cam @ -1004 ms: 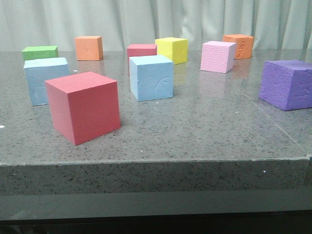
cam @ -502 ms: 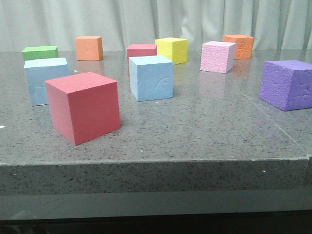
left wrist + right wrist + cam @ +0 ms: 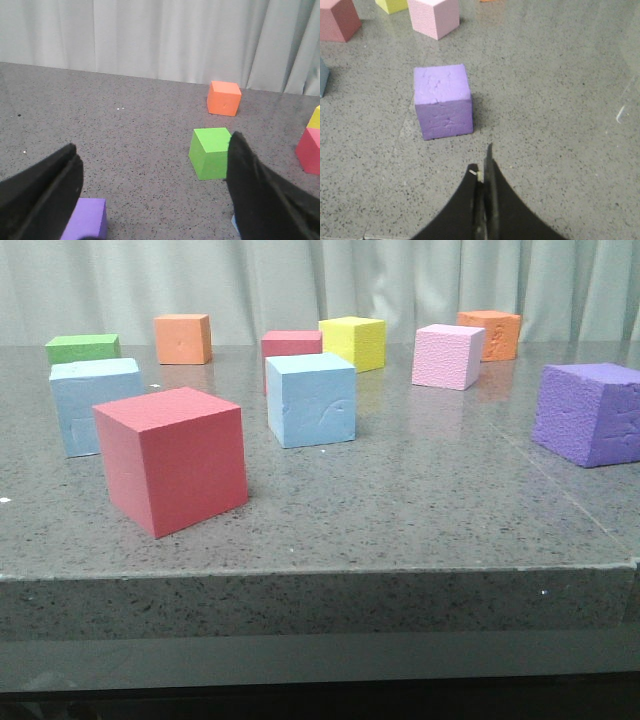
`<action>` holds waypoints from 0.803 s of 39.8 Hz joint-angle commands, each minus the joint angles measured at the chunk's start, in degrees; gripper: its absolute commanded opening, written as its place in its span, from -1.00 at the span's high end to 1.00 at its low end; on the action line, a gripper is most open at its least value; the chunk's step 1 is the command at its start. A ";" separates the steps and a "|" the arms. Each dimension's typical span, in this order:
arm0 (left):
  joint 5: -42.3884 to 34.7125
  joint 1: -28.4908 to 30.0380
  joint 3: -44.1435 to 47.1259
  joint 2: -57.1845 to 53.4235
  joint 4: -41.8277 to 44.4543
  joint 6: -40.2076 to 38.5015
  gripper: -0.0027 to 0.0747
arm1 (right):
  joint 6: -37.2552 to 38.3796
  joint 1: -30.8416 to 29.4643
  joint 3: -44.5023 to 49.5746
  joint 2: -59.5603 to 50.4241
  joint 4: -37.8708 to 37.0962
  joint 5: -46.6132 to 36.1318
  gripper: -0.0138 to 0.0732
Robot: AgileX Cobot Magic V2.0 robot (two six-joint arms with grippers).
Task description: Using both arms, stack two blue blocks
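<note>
Two light blue blocks stand apart on the grey table: one near the middle (image 3: pixel 310 398), one at the left (image 3: pixel 92 405), partly behind a red cube (image 3: pixel 172 458). Neither gripper shows in the front view. My left gripper (image 3: pixel 152 145) is open and empty above the table, its black fingers (image 3: pixel 45 190) spread wide. A thin blue sliver (image 3: pixel 233 223) shows beside its other finger. My right gripper (image 3: pixel 482 165) is shut and empty, a little short of a purple cube (image 3: pixel 442 100). The edge of a blue block (image 3: pixel 322 75) shows in the right wrist view.
Other cubes stand around: green (image 3: pixel 82 346), orange (image 3: pixel 182 338), dark pink (image 3: pixel 291 344), yellow (image 3: pixel 352 342), pale pink (image 3: pixel 447 355), a second orange (image 3: pixel 489 333), purple (image 3: pixel 590 412). The left wrist view shows green (image 3: pixel 212 152), orange (image 3: pixel 224 98) and purple (image 3: pixel 87 217) cubes.
</note>
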 commanded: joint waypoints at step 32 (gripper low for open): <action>27.81 -20.01 -35.80 37.88 -5.68 -8.16 -0.52 | -0.63 -0.23 -1.40 0.09 -1.21 -4.93 0.84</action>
